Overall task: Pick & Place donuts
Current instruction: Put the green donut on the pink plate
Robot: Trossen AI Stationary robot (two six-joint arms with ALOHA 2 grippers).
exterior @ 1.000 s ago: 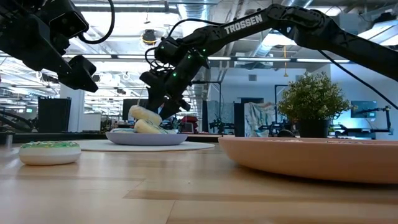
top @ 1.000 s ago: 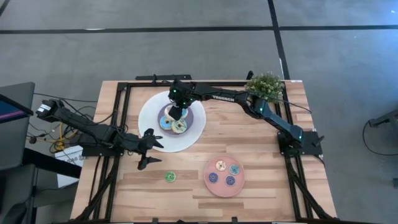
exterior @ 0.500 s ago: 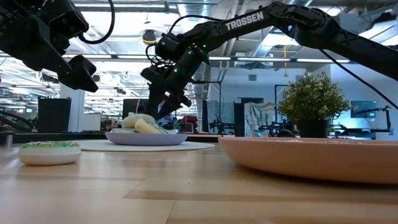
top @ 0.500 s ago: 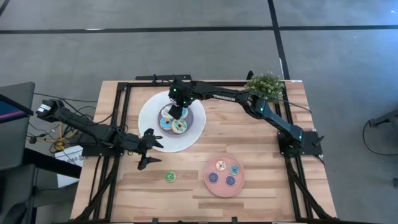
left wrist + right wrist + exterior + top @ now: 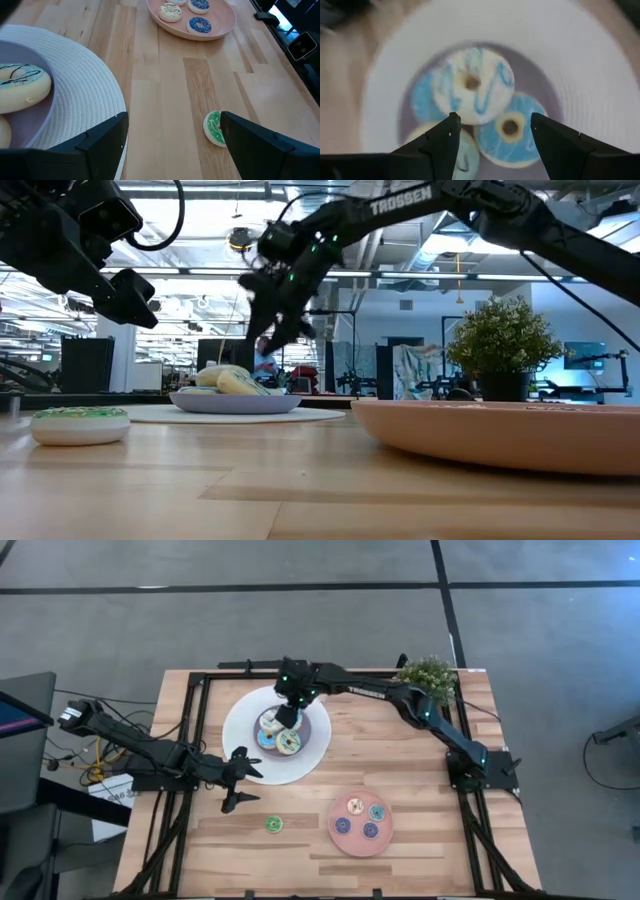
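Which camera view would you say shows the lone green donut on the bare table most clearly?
The low view: the green donut lies close to the camera, whole, side-on and unobstructed. The high view shows it from above as a small ring. The left wrist view catches it partly behind a finger. The right wrist view misses it.

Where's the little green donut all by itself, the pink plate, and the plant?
green donut [image 5: 274, 825], high view, on its icing ring.
pink plate [image 5: 359, 840], high view, on the bare front edge of the plate, below the mini donuts.
plant [image 5: 503, 335], low view, on its leafy middle.
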